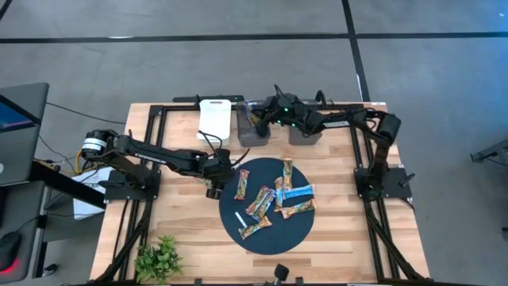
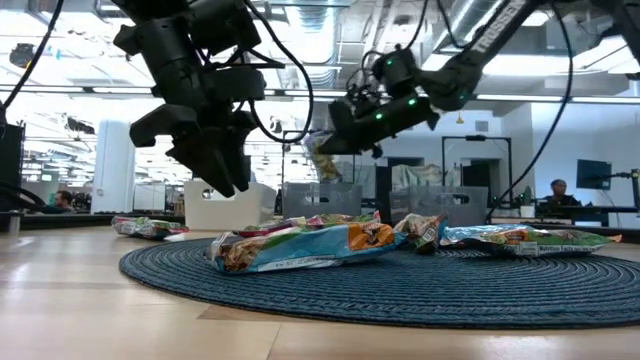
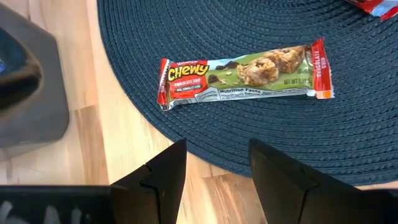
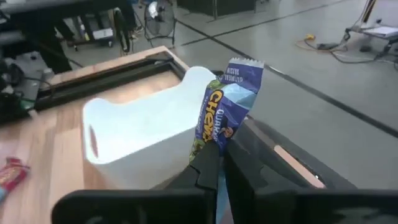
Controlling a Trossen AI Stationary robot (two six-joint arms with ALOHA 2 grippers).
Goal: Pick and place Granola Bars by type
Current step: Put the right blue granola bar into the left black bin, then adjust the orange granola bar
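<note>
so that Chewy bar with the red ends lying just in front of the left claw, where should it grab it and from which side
Grab the red-ended bar at its middle, across the narrow width, coming straight down from above. It lies flat on the mat, so there is little to pinch from the side. The left claw is open and hovers just short of it; it would likely need to turn so its fingers straddle the long edges.

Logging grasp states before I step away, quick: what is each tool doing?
Left tool: open, empty, hovering near a red bar.
Right tool: closed on a blue bar, above the bins.
</note>
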